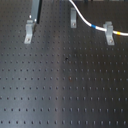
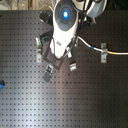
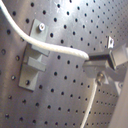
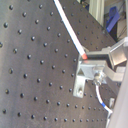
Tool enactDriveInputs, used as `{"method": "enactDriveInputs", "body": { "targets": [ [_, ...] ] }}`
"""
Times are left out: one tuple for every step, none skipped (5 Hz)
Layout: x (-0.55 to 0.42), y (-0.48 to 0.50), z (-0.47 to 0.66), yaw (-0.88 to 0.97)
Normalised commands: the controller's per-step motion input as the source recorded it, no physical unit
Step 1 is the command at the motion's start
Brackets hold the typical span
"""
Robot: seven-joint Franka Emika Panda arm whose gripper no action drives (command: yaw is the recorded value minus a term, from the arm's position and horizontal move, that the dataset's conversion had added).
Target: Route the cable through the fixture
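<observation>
The white cable (image 1: 80,13) comes down from the top of the first exterior view. Its blue band (image 1: 93,25) sits just before the right fixture (image 1: 108,33), which it passes through, and a yellow stretch (image 1: 120,32) follows. The middle fixture (image 1: 73,20) and the left fixture (image 1: 29,33) hold no cable in this view. My gripper (image 1: 32,19) hangs behind the left fixture. In the first wrist view the cable (image 3: 45,46) runs across a fixture (image 3: 31,62) into my shut gripper (image 3: 90,61). It also shows in the second wrist view (image 4: 70,27).
Everything stands on a black perforated board (image 1: 65,90). In the second exterior view the white arm (image 2: 62,25) covers the board's upper middle, and a small blue object (image 2: 1,85) sits at the second exterior view's left edge.
</observation>
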Motion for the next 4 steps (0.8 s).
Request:
{"method": "enactDriveInputs", "body": {
  "targets": [
    [-0.141, -0.076, 0.32, -0.45],
    [-0.147, -0.028, 0.34, -0.51],
    [-0.158, 0.032, 0.34, -0.43],
    [-0.184, 0.114, 0.41, -0.27]
  ]
}}
